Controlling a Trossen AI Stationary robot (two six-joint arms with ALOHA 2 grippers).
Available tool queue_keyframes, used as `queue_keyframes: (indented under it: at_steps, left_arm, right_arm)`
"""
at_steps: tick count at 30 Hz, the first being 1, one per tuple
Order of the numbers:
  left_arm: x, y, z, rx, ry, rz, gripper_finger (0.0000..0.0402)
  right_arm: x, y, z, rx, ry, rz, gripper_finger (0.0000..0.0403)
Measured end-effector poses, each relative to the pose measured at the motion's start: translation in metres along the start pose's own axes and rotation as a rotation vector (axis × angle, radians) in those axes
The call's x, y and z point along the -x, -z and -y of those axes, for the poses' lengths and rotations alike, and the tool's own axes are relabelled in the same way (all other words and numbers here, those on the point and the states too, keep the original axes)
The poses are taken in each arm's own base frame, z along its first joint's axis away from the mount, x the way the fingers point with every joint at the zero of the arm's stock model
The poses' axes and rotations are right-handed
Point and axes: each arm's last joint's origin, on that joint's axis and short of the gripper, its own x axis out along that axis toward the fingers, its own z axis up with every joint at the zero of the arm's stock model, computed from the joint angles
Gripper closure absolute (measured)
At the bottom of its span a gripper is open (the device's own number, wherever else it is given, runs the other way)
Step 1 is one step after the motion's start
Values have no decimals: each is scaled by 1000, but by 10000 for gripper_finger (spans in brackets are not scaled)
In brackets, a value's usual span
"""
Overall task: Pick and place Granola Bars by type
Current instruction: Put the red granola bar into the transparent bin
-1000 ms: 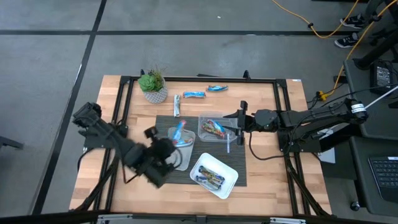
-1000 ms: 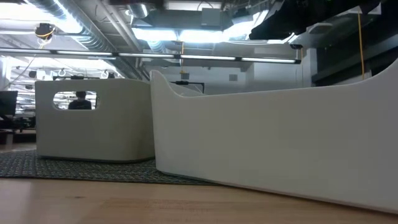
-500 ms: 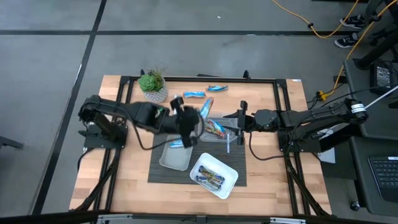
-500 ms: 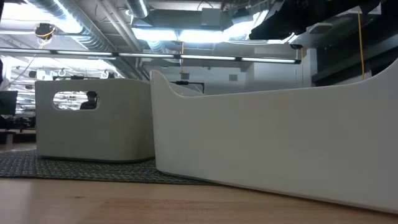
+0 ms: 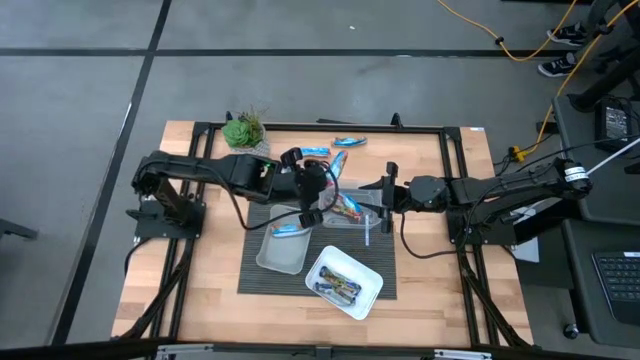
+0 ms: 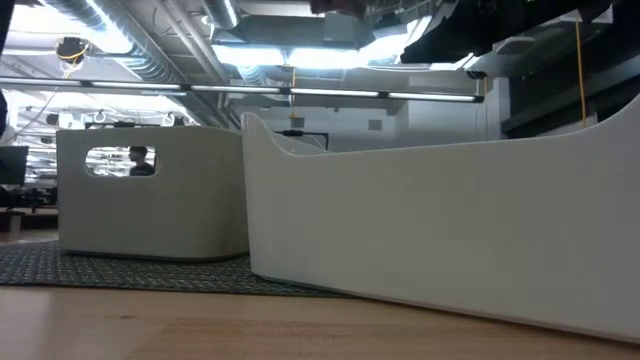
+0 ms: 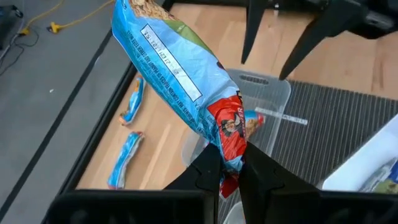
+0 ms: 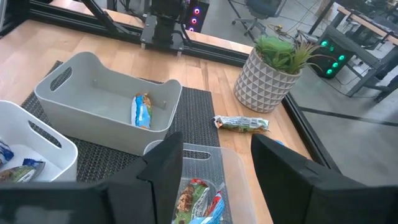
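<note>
My left gripper (image 5: 320, 184) (image 7: 231, 163) is shut on a blue granola bar (image 5: 335, 164) (image 7: 180, 68) and hangs over the far-left corner of the clear tray (image 5: 347, 209) (image 7: 264, 93), which holds several bars. My right gripper (image 5: 372, 196) (image 8: 217, 155) is open over that tray's right side and touches nothing. One blue bar (image 5: 290, 229) (image 8: 142, 111) lies flat in the grey tray (image 5: 283, 250) (image 8: 93, 93). The white tray (image 5: 343, 283) (image 8: 28, 134) holds several bars. Two blue bars (image 5: 312, 151) (image 5: 349, 141) and a silver-green bar (image 8: 241, 123) lie on the wood. My left gripper pinches the blue bar by its red-printed end (image 7: 231, 140) between both fingers. The bar is lifted clear and sticks out past the fingertips, tilted, with its free end (image 7: 134, 15) away from the gripper. It hangs above the clear tray.
A potted plant (image 5: 244, 131) (image 8: 280, 65) stands at the table's far left. The trays sit on a dark mat (image 5: 262, 200) in the middle. In the low view only the walls of the white tray (image 6: 450, 230) and the grey tray (image 6: 150, 195) show. Both grippers are close together over the clear tray.
My left arm has swung from the mat's near-left corner toward the far right. The blue bar has gone with it, from above the grey tray to above the clear tray's far-left corner. The right arm has kept still.
</note>
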Motion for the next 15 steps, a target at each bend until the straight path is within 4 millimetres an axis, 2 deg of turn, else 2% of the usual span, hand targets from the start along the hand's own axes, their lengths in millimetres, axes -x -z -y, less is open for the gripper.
queue_keyframes:
  at_steps: [7, 15]
  left_arm:
    - [-25, -7, -4, -4, 22, -2, 377]
    - [-78, -7, -8, -7, 44, -82, 377]
  right_arm:
    - [0, 0, 0, 1, 0, -2, 211]
    - [0, 1, 1, 2, 13, -11, 211]
